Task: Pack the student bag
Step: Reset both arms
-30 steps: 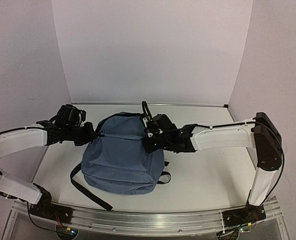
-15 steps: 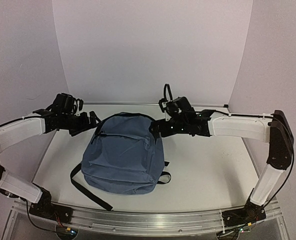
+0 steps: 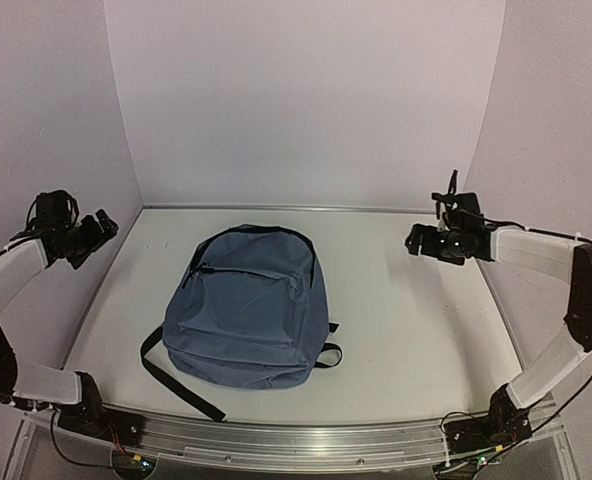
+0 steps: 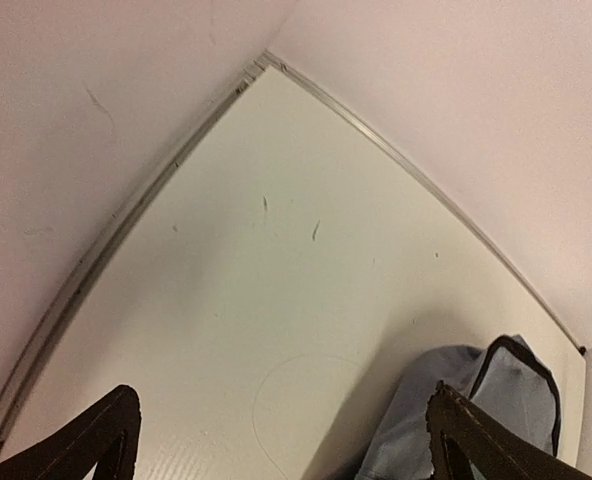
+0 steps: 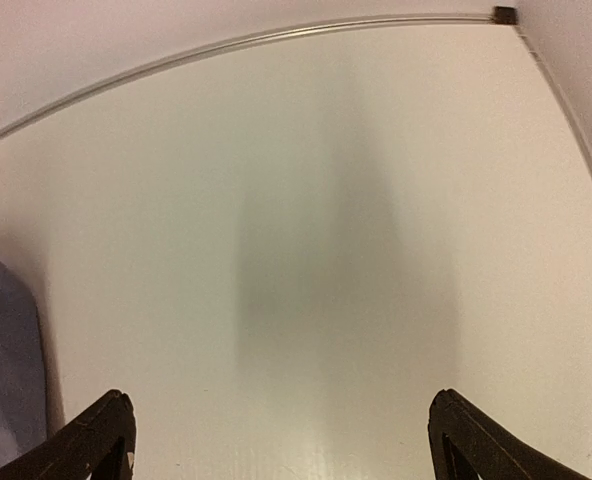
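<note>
The student bag (image 3: 246, 310), a slate-blue backpack with black straps, lies flat in the middle of the white table, its front zip pocket facing up. My left gripper (image 3: 104, 226) hangs open near the left wall, well apart from the bag. In the left wrist view its fingers (image 4: 106, 440) stand wide apart over bare table, with the bag's top (image 4: 496, 400) at the lower right. My right gripper (image 3: 416, 243) is open near the right wall, holding nothing. In the right wrist view the bag's edge (image 5: 1, 370) shows at the far left.
Pale walls close the table on three sides, with a metal strip (image 3: 296, 208) along the back edge. A black strap (image 3: 176, 385) trails from the bag toward the front rail (image 3: 296, 440). Bare table lies on both sides of the bag.
Both grippers were at the bag's top corners, then let go and opened. Both arms have swung outward, the left toward the left wall and the right toward the right wall. The bag lies flat.
</note>
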